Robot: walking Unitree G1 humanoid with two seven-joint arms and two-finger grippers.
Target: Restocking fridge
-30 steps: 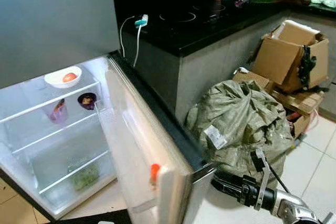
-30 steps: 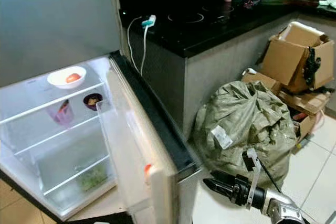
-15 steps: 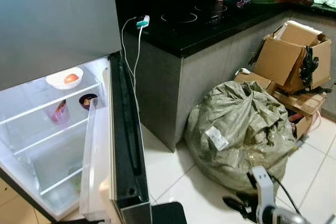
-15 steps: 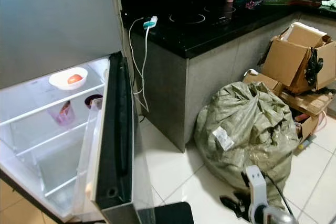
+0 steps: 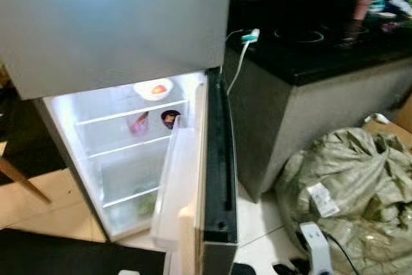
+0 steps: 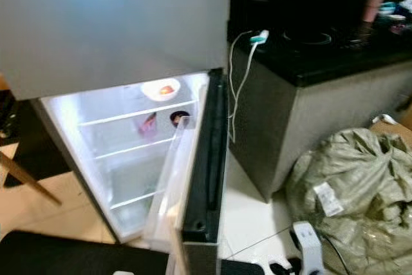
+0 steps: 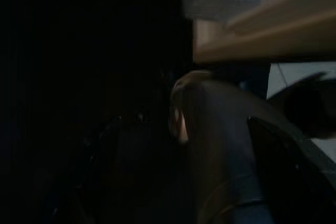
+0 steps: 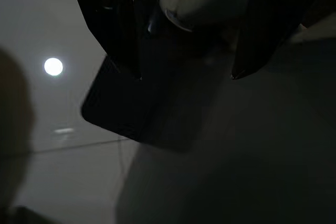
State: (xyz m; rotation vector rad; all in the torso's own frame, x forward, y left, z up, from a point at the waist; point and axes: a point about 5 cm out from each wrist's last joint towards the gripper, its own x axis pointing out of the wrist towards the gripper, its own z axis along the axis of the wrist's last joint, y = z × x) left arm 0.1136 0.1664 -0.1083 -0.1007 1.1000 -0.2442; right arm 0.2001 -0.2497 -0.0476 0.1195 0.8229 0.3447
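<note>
The fridge (image 5: 116,30) stands ahead with its lower compartment lit and its door (image 5: 215,178) open, edge-on to me. On the top glass shelf sits a white bowl (image 5: 153,88) holding a red fruit. One shelf down are a purple cup (image 5: 138,122) and a small dark bowl (image 5: 170,118). Something green (image 5: 147,203) lies in the bottom drawer. My right gripper (image 8: 186,74) hangs low over the white floor tiles, open, with nothing between its fingers (image 8: 113,19); its white wrist (image 5: 315,256) shows at the lower right. The left wrist view is very dark.
A bulging grey-green sack (image 5: 347,185) lies on the floor right of the door. A black countertop (image 5: 309,56) with a dangling white charger cable (image 5: 239,62) adjoins the fridge. A wooden leg (image 5: 22,178) slants at the far left. A black mat (image 5: 64,256) lies below.
The fridge door has swung partway closed, from facing me to edge-on. My right gripper left the door's edge and dropped low. The camera has turned left, bringing the fridge to centre.
</note>
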